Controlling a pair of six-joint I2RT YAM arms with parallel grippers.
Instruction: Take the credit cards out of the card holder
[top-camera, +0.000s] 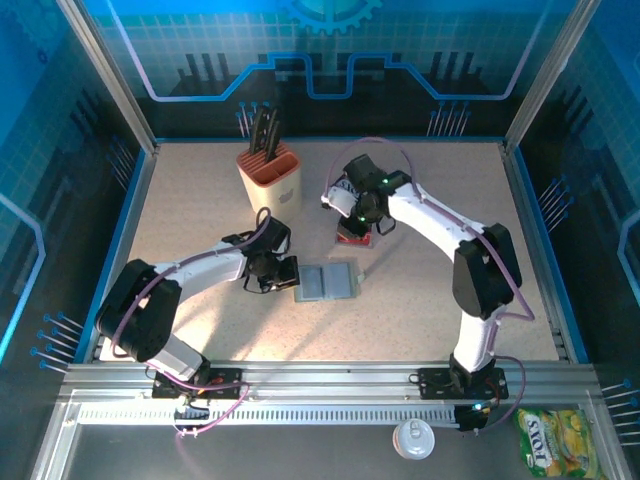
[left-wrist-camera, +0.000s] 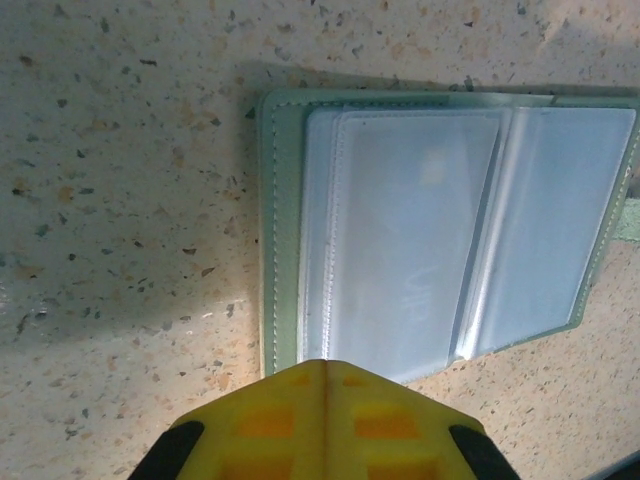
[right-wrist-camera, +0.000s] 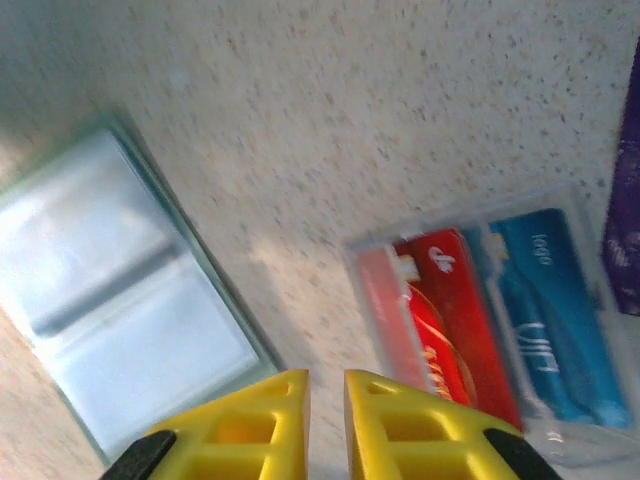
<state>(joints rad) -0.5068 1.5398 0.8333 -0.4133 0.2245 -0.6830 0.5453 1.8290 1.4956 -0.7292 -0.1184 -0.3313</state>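
The card holder (top-camera: 330, 283) lies open flat in the middle of the table, and its clear sleeves (left-wrist-camera: 430, 230) look empty. My left gripper (top-camera: 289, 277) is shut, its yellow fingertips (left-wrist-camera: 325, 366) together over the holder's near-left edge. To the holder's upper right, the credit cards (top-camera: 354, 237) lie side by side in a clear plastic sleeve on the table: a red one (right-wrist-camera: 450, 320) and a blue one (right-wrist-camera: 545, 310). My right gripper (top-camera: 362, 222) hovers just above them. Its jaws (right-wrist-camera: 327, 376) stand a narrow gap apart with nothing between. The holder (right-wrist-camera: 120, 310) lies to its left.
A beige and orange knife block (top-camera: 268, 172) stands at the back left. A purple packet (right-wrist-camera: 627, 230) lies just beyond the cards. On the rail in front of the table sit a white lid (top-camera: 414, 438) and a yellow snack packet (top-camera: 556, 442).
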